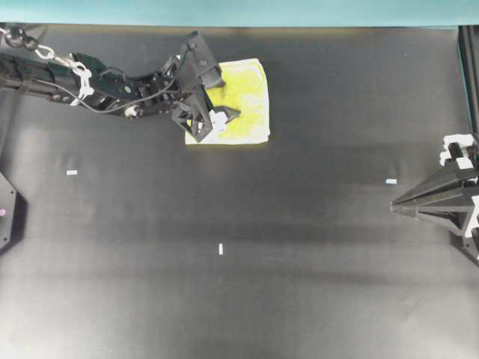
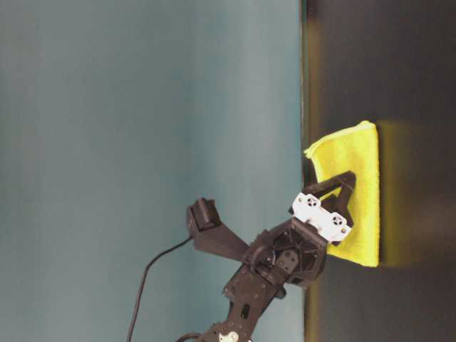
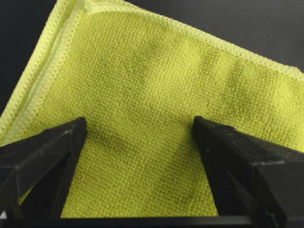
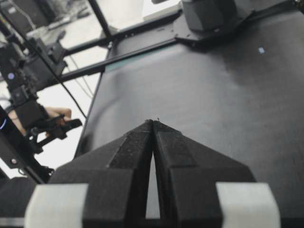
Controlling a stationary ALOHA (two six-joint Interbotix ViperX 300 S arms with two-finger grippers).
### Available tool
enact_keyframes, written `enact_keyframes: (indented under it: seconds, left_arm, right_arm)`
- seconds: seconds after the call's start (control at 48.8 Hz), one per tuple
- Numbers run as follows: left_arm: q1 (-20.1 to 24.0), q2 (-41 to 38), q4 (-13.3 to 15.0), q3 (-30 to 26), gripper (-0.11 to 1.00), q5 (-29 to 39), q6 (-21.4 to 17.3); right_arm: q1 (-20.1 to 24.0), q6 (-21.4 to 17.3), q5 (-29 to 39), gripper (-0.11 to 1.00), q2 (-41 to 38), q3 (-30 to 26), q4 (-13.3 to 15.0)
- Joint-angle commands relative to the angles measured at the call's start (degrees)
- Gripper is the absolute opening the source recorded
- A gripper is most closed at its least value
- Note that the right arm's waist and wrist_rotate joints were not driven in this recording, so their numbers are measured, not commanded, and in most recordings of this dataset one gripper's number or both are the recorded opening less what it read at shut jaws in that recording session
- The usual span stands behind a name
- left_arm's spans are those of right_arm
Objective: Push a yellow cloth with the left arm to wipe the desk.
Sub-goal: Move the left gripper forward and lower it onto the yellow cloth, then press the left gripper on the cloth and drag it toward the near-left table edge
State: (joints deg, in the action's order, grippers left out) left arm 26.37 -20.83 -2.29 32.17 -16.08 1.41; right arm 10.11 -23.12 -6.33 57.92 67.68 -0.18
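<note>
We are observing, at the left of the overhead view, the left arm reaching across the counter from the left edge, its left end effector resting over the yellow cloth. The wrist view is showing its two fingers spread wide apart, tips set down on the fabric with nothing gripped between them; we are judging this as the pose for pressing and pushing, since a spread stance bears on more of the cloth than a pinch would. The yellow cloth is lying flat and folded near the far edge of the counter, just beside the teal border strip, with the end effector covering its left and near portion. We are judging the wipe as under way or about to begin, with most of the surface lying open toward the near side and the right. Moving right, small white tape marks are dotting the matte black counter. At the far right, the right end effector is sitting well apart from the cloth, fingers pressed together and holding nothing, evidently parked clear of the work. Beyond the counter, the right wrist view is showing frame rails and cabling.
</note>
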Motion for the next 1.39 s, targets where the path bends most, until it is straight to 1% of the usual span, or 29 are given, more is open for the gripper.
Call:
enact_keyframes:
  seconds: [0.0,0.184,0.389,0.594,0.819,1.045,1.372]
  left_arm:
    - [0.0,0.44,-0.18,0.88,0.88,-0.18,0.09]
    - [-0.53,1.32,-0.09,4.04,0.88,-0.79,0.18]
    - [-1.85,3.34,-0.18,8.88,0.88,-3.25,0.35]
    - [-4.57,7.21,-0.09,13.36,0.88,-5.45,1.32]
    - [-7.03,9.23,-0.18,17.4,0.88,-5.54,1.49]
    - [-10.99,10.11,-0.18,20.48,0.88,-5.54,1.58]
    - [-18.28,12.39,-0.18,23.91,0.88,-5.19,1.58]
  right_arm:
    - [0.0,0.0,-0.35,0.0,-0.09,-0.53,-0.09]
    - [0.09,0.0,0.09,0.0,0.97,-0.53,-0.09]
    - [0.09,-0.09,1.67,0.0,1.76,-0.44,-0.09]
    - [0.0,0.0,1.67,0.0,1.76,-0.44,-0.09]
    - [0.0,-0.09,1.58,0.0,1.76,-0.44,-0.09]
    - [0.0,-0.09,1.49,0.0,1.76,-0.44,-0.09]
    - [0.09,0.0,1.23,0.0,1.76,-0.35,-0.09]
